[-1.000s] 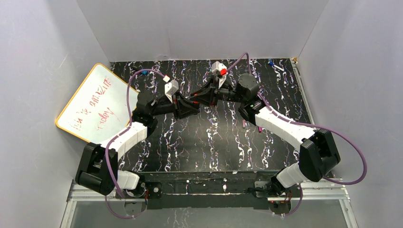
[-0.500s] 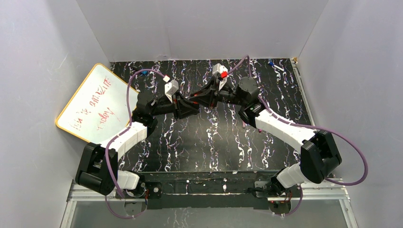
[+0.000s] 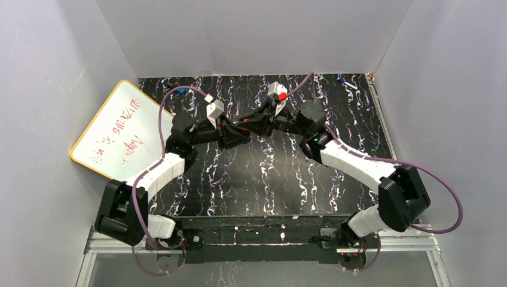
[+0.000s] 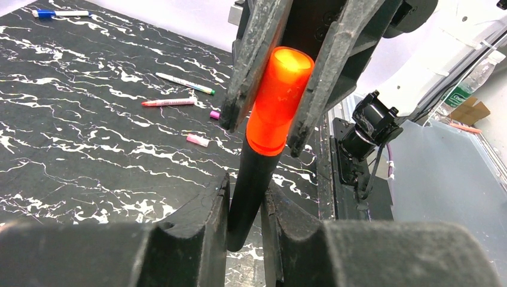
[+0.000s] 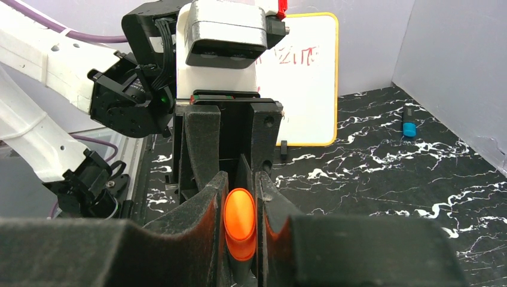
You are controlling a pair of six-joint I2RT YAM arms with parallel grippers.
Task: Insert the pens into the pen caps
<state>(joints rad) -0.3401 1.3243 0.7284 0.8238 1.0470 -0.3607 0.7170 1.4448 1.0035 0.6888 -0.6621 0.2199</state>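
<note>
My left gripper (image 4: 245, 186) is shut on the lower barrel of the black pen (image 4: 254, 176). The red-orange cap (image 4: 278, 98) sits over the pen's upper end. My right gripper (image 5: 240, 179) is shut on that cap (image 5: 239, 222), its fingers (image 4: 257, 66) on either side of it. The two grippers meet nose to nose above the middle of the table, left gripper (image 3: 239, 133), right gripper (image 3: 252, 124). A magenta pen (image 4: 169, 102), a pale pen with a green tip (image 4: 185, 84) and two small magenta caps (image 4: 214, 114) (image 4: 197, 140) lie on the table.
The black marbled table (image 3: 263, 179) is walled by grey panels. A whiteboard (image 3: 116, 128) leans at the left and also shows in the right wrist view (image 5: 305, 89). A blue-capped pen (image 4: 60, 12) lies far off, and a blue cap (image 5: 409, 128) lies near the wall.
My right gripper has stayed in place, still shut on the cap. The left arm has barely moved.
</note>
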